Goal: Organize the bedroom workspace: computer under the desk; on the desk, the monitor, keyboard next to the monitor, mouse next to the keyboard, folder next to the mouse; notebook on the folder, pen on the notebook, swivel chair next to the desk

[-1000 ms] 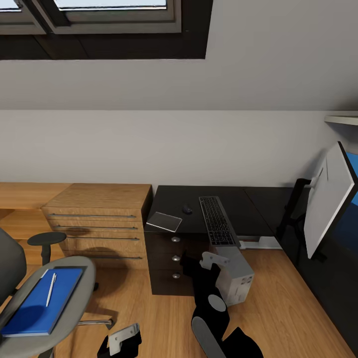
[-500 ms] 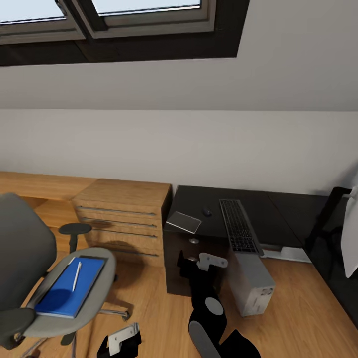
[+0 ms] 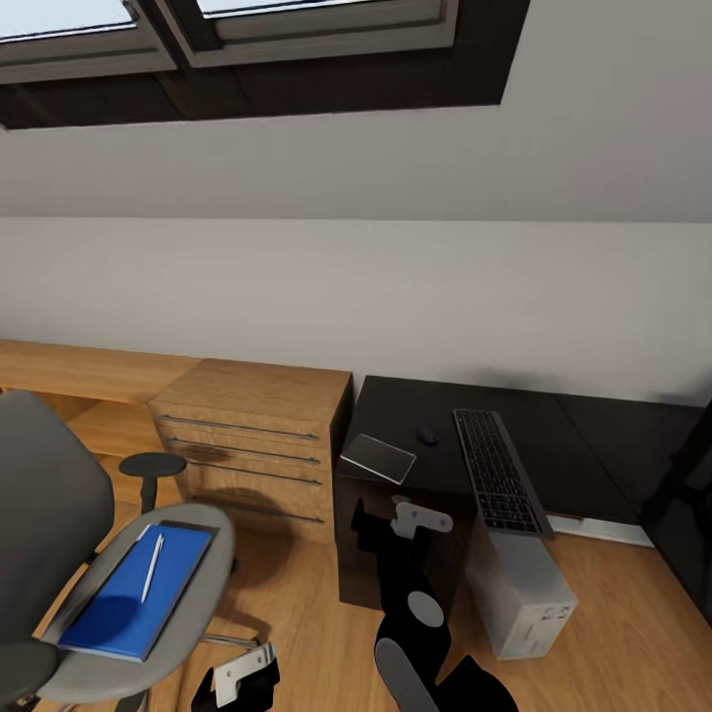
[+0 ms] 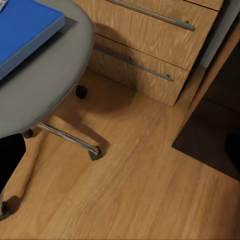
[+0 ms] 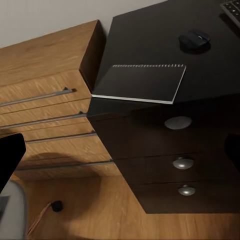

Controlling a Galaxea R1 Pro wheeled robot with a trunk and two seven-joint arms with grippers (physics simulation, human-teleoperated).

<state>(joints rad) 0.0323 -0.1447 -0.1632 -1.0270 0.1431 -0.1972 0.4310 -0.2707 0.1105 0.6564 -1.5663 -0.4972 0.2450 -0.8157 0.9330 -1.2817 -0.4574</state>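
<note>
The grey swivel chair [image 3: 59,554] stands at the left with the blue folder [image 3: 133,593] on its seat and the white pen [image 3: 151,569] lying on the folder. On the black desk [image 3: 583,425] lie the dark notebook [image 3: 378,457], the mouse [image 3: 427,435] and the keyboard [image 3: 499,483]. The pale computer [image 3: 521,588] stands on the floor by the desk's edge. My right gripper [image 3: 381,524] hangs open in front of the drawer pedestal [image 5: 180,165]. My left gripper [image 3: 237,682] is open, low beside the chair base [image 4: 70,140]. The monitor is out of view.
A light-wood drawer chest [image 3: 252,435] sits between the chair and the desk, with a low wooden ledge [image 3: 79,371] behind it. Skylights [image 3: 247,40] are set in the sloped ceiling. Wood floor [image 3: 297,603] lies between the chair and the pedestal.
The head view has swung left: the chair has come further into the picture and the monitor has slid out at the right. The things themselves and both arms look unmoved.
</note>
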